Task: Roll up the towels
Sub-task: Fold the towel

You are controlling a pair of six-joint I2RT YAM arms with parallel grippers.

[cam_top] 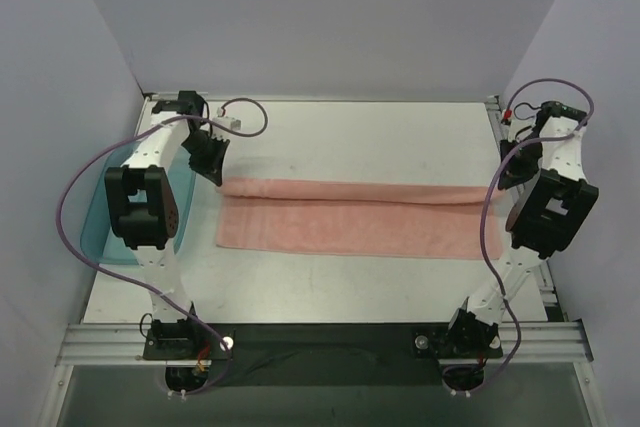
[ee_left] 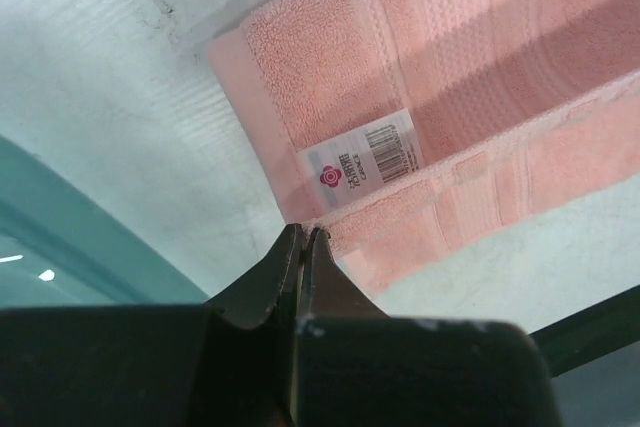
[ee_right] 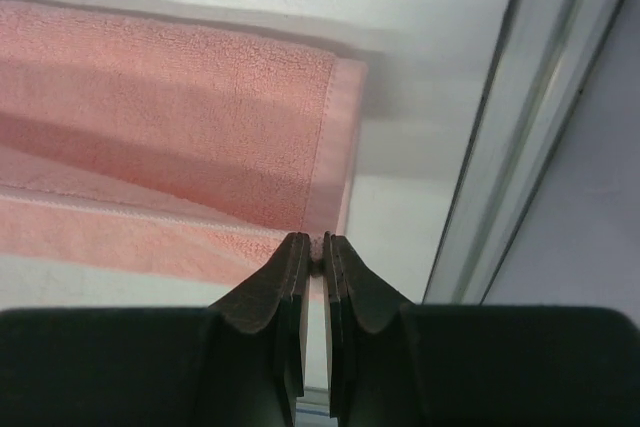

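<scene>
At the near edge of the table (cam_top: 330,287), my two arm bases are bolted side by side to a metal rail (cam_top: 100,345). Both arms reach away from me, the left one up the left side and the right one up the right side. A purple cable (cam_top: 66,209) loops out from the left arm.

Past a bare strip of white tabletop, the towel (cam_top: 350,227) is partly lifted off the table. It is salmon pink and stretches almost from one arm to the other. Its far long edge is held up between my grippers, not yet laid down on the rest, and a single layer shows along the near side.

My left gripper (ee_left: 303,234) is at the towel's left end, at the corner of the raised edge. Its fingers are pressed together with the tips right on the hem, and a thin edge of cloth looks caught between them. Just beyond the tips, a white label (ee_left: 362,159) with a red flower mark and a barcode lies on the towel.

My right gripper (ee_right: 314,242) is at the towel's right end. Its fingers are nearly together, pinching a sliver of pink cloth at the corner of the raised edge.

A teal tray (cam_top: 92,232) sits at the table's left edge, beside and partly under my left arm, apart from the towel.
</scene>
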